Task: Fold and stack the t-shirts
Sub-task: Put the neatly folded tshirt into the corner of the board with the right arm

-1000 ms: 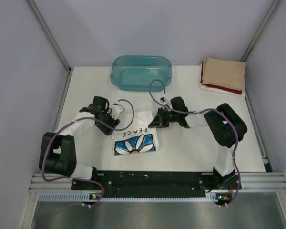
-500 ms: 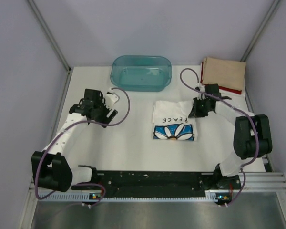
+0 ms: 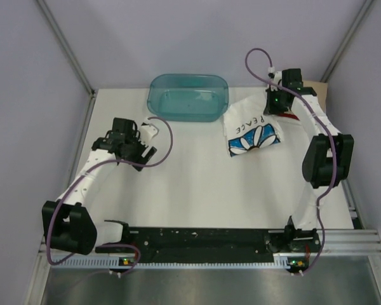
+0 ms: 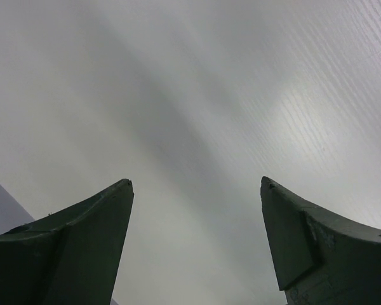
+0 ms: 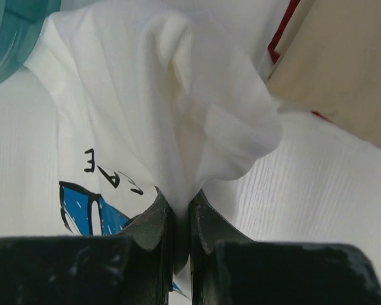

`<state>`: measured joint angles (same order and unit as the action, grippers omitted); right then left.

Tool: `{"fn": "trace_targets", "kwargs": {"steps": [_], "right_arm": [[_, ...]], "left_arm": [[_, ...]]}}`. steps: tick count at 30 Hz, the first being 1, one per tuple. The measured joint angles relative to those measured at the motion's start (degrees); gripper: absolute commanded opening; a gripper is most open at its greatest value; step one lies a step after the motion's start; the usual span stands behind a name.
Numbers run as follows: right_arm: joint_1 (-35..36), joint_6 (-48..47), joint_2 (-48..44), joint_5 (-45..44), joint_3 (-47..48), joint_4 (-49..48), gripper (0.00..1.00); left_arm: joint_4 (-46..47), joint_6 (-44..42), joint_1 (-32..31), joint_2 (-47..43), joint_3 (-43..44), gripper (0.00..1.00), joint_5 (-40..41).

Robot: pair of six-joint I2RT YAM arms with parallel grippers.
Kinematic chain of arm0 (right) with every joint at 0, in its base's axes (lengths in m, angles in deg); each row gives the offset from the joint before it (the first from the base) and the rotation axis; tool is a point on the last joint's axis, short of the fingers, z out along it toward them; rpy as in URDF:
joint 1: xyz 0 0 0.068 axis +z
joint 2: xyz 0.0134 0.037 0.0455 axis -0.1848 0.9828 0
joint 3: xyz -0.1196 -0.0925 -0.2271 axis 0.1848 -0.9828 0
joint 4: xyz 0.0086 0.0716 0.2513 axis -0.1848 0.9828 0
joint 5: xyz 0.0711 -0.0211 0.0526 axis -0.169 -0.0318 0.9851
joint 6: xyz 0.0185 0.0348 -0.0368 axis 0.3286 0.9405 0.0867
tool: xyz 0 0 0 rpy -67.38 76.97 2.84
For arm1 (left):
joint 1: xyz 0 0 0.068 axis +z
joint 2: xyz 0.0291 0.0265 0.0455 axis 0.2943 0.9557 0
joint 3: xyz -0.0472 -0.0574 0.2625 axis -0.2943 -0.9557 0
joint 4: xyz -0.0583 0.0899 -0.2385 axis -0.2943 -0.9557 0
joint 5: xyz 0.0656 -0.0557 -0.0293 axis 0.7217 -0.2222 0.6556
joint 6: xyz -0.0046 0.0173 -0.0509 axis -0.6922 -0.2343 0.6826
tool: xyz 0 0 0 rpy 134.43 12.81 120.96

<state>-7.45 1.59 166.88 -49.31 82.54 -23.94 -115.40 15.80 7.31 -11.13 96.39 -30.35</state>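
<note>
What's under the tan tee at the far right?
A red tee shows as a thin edge under the tan tee. The rest of it, and most of a white tee lying lower, is covered.

At left of frame, left arm (image 3: 89,175) bent, left gripper (image 4: 195,184) empty with jaws wide apart, right arm (image 3: 327,159) stretched to upper right, right gripper (image 5: 181,203) jaws pinched on tee (image 5: 133,95)

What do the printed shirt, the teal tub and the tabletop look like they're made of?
Printed shirt: soft white knit cloth, matte; it bunches and drapes.
Teal tub: translucent plastic, smooth; white shows through.
Tabletop: probably white laminate; faint wood-grain lines.
</note>
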Motion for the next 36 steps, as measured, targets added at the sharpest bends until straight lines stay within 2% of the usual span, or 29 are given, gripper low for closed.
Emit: {"fn": "trace_targets", "kwargs": {"steps": [7,13,14,15,26,36], "right_arm": [[-0.72,-1.29,12.57,-2.47,19.8,4.96,0.0],[-1.05,-4.85,17.73,-4.52,32.22,7.52,0.0],[-1.2,-5.33,18.32,-4.83,33.9,7.58,0.0],[-1.4,-5.84,18.71,-5.11,35.34,7.72,0.0],[-2.64,-16.17,18.99,-8.44,43.28,10.16,0.0],[-5.16,-18.27,18.97,-7.65,44.7,11.87,0.0]], "left_arm": [[-0.46,0.46,0.0,1.84,0.57,0.87,0.0],[-0.9,0.48,0.0,1.88,0.57,0.89,0.0],[-0.98,0.48,0.0,1.9,0.57,0.96,0.0],[-1.07,0.48,0.0,1.92,0.57,0.96,0.02],[-2.21,0.94,0.0,2.97,0.74,0.99,0.2],[-2.6,1.55,0.0,4.07,2.23,0.99,0.17]]}}
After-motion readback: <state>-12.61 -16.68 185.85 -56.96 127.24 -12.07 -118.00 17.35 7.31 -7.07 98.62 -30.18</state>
